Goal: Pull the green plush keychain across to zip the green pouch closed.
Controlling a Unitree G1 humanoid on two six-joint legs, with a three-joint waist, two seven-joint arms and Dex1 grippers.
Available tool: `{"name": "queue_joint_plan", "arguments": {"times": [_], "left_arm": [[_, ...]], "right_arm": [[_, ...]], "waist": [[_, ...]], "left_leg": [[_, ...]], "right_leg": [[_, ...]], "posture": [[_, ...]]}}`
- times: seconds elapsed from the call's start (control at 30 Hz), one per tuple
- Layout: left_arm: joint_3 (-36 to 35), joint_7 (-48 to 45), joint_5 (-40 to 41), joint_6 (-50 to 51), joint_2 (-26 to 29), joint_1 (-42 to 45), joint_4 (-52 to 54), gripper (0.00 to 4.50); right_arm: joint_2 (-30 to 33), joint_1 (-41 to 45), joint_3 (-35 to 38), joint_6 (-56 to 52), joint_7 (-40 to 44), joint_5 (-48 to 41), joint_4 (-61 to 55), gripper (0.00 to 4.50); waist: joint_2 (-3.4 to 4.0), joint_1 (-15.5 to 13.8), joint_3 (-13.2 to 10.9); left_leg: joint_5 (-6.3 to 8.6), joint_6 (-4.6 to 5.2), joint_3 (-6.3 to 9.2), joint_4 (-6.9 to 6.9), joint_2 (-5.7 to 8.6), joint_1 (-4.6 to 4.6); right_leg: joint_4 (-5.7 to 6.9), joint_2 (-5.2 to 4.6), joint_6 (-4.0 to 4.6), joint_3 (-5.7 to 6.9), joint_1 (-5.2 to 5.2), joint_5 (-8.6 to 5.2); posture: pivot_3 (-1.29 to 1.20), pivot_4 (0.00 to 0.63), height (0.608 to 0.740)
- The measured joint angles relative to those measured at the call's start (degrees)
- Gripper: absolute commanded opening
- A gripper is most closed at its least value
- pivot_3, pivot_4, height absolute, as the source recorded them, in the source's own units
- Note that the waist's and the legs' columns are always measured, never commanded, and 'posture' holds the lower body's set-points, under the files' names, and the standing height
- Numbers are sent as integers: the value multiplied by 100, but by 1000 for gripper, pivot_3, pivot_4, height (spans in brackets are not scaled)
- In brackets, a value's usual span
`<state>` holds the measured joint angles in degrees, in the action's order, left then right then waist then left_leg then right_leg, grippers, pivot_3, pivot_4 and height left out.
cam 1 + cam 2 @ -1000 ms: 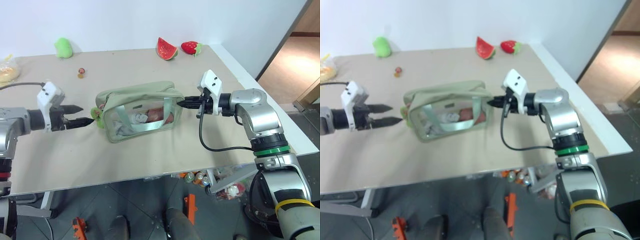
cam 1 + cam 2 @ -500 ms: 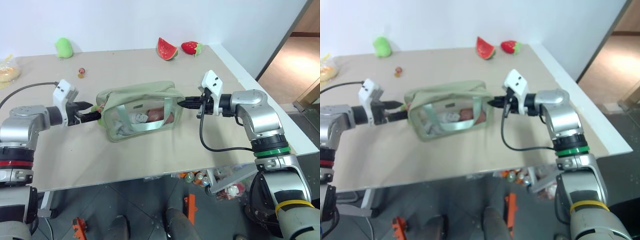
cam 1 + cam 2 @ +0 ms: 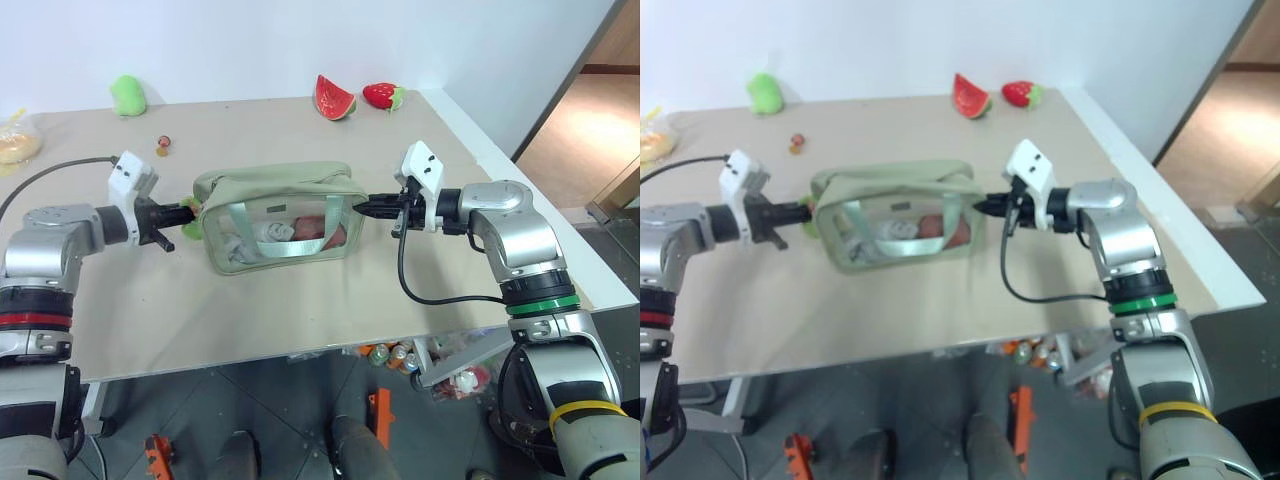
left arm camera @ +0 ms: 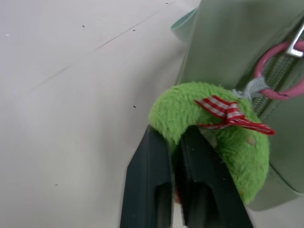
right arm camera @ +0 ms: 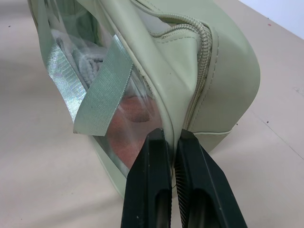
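Observation:
The green pouch (image 3: 280,195) lies mid-table, its clear window facing me, with clothes inside. At its left end hangs the green plush keychain (image 4: 209,123), fuzzy with a red-striped ribbon, tied by a pink ring (image 4: 280,71) to the zipper pull. My left gripper (image 4: 175,137) is shut on the keychain's lower edge; the head view has that gripper (image 3: 180,213) just left of the pouch. My right gripper (image 5: 170,135) is shut on the pouch's right end seam (image 5: 164,118), below the zipper (image 5: 204,47). It (image 3: 362,207) reaches in level from the right.
At the table's back stand a watermelon slice (image 3: 334,97) and a strawberry (image 3: 381,95). A light-green plush toy (image 3: 126,94) and a small trinket (image 3: 161,148) lie back left, a yellow bag (image 3: 15,140) far left. The table's right edge (image 3: 520,190) is near my right arm.
My left gripper moved right to the keychain and shut on it. The pouch's left end shifted slightly and now sits squarer. The right gripper stayed still.

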<state>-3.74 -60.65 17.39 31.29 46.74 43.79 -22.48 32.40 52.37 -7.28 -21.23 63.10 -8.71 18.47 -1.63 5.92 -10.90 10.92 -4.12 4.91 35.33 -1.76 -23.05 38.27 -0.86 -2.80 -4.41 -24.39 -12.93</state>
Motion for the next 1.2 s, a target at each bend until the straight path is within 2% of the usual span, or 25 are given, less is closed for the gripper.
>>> {"name": "queue_joint_plan", "arguments": {"times": [0.1,0.27,0.43,0.57,0.73,1.17,1.2], "left_arm": [[89,-117,-134,-53,257,209,200,61],[229,-42,-434,-425,312,929,266,61],[573,191,-867,-1083,-159,1884,118,61],[1091,354,-1399,-1744,-596,2093,-158,61],[1273,268,-1581,-2140,-793,2155,-313,61],[1272,-92,-1504,-1999,-951,2345,-464,4445],[1270,-79,-1519,-2021,-948,2384,-514,4445]], "right_arm": [[2,0,0,0,-3,2,0,0],[-1,0,2,7,-13,4,6,0],[-21,4,2,23,-46,3,28,0],[-35,10,2,34,-55,4,35,0],[-34,8,3,37,-78,2,34,0],[-25,-9,5,0,-106,-2,-18,0],[-25,-9,6,0,-109,-2,-18,0]], "waist": [[-2,-3,-1],[-4,-4,-2],[-4,-3,-3],[-4,-2,-3],[-4,0,-3],[-4,-2,-3],[-4,-2,-3]], "left_leg": [[0,0,1,1,1,-2],[0,0,1,5,1,-3],[0,1,-5,5,4,0],[1,1,-5,4,3,-1],[2,4,-6,4,3,-3],[3,5,-5,6,5,-4],[3,4,-6,6,6,-4]], "right_leg": [[0,-1,0,1,0,0],[0,0,-2,0,1,1],[-2,0,-5,-7,2,2],[-1,1,-5,-7,0,2],[-1,1,-5,-10,-1,2],[-1,0,-7,-10,-1,2],[-2,0,-7,-10,-1,2]], "posture": [[0,150,740],[0,150,740],[0,150,740],[0,150,740],[0,150,740],[0,150,740],[0,150,740]]}}
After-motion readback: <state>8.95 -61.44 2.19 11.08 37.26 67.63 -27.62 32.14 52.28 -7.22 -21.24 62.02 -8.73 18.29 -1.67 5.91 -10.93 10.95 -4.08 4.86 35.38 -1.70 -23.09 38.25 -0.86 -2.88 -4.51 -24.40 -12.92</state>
